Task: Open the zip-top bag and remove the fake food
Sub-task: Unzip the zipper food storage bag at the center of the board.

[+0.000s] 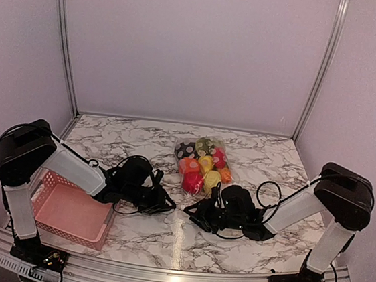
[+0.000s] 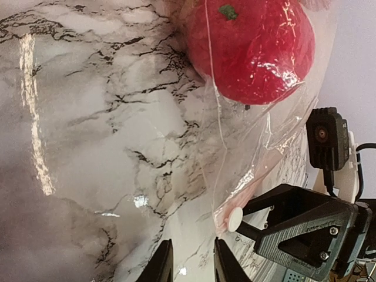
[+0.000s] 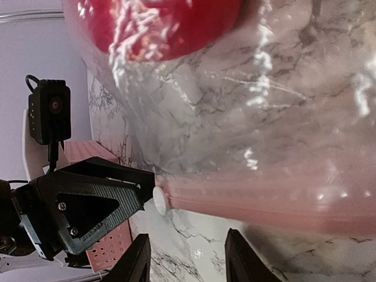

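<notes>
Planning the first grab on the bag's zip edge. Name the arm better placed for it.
Right, probably. The pink zip strip lies straight ahead of the open fingers of the right gripper. The left gripper is open too, but its gap faces bare table, with the bag corner off to one side.

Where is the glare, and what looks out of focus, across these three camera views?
Top external view: a pale streak reflects off the glossy marble table near its front edge. Left wrist view: a bright streak on the marble, glints on the clear crinkly zip-top bag over the red plastic apple. Right wrist view: apple and pink zip strip look soft.
</notes>
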Motion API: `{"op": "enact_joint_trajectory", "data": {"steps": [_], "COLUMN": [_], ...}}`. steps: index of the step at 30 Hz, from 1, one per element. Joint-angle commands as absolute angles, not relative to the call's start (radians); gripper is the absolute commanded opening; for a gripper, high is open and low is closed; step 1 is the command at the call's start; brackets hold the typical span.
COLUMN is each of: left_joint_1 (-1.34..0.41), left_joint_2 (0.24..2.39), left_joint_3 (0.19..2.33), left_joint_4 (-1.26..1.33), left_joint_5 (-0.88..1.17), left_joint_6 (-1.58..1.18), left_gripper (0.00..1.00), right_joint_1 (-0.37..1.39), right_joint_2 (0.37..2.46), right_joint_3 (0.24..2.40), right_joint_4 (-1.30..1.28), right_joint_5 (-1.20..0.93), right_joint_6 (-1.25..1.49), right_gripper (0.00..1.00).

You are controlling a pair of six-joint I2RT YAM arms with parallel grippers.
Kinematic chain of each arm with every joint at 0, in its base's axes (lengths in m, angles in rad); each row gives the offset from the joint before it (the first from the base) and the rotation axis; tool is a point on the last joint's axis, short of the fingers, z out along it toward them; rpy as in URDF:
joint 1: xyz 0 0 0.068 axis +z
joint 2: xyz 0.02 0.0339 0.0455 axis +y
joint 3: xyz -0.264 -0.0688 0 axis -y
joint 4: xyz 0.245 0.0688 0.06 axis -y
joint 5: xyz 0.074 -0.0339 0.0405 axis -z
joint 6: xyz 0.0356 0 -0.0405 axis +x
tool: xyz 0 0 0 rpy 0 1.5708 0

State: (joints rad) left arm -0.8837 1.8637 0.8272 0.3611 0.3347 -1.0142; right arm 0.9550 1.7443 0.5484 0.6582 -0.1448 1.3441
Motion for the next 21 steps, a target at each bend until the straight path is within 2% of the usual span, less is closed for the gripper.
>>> {"op": "enact_joint_trajectory", "data": {"steps": [1, 21], "left_joint_1": [-0.874, -0.867], "left_joint_2": [1.819, 1.813], "left_joint_3": [0.807, 0.813], "left_joint_4": [0.347, 0.337], "left_joint_5": [0.350, 0.387], "left_joint_6": [-0.984, -0.962], "left_gripper": [0.26, 0.25], "right_joint_1": [0.964, 0.963], "right_joint_2": [1.781, 1.905], "right_joint_3": [0.588, 0.597], "right_joint_4": [0.742, 0.917], "right_joint_5": [-0.135, -0.103], "right_joint_6": [1.373, 1.458], "right_gripper": [0.41, 0.29]}}
